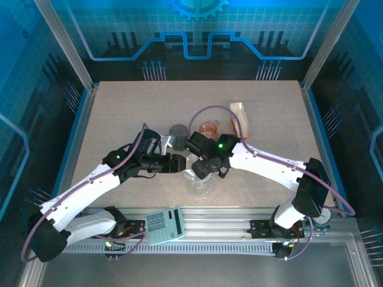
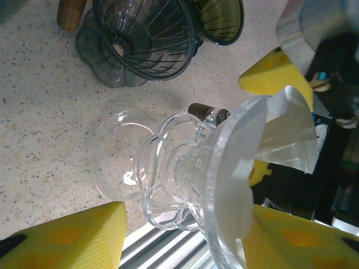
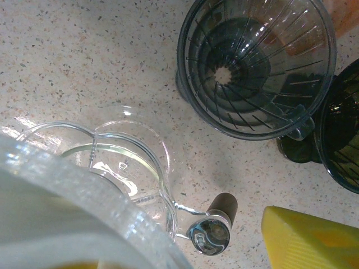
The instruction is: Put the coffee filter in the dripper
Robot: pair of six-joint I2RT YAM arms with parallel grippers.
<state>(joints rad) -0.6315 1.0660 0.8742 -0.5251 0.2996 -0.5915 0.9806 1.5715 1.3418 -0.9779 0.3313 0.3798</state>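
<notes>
A clear glass dripper with a dark knob on its handle stands on the table between both arms. A white paper coffee filter lies inside its cone, with one folded edge sticking out past the rim. My left gripper is open and straddles the dripper. One yellow pad is against the rim and filter, while the other pad is apart from the base. My right gripper is open just above the rim. Its one visible pad is well apart from the glass. The filter shows below it.
A smoky dark dripper and a second dark one stand close behind the clear one. An orange dripper and a box of filters sit farther back. A calculator-like device lies on the front rail.
</notes>
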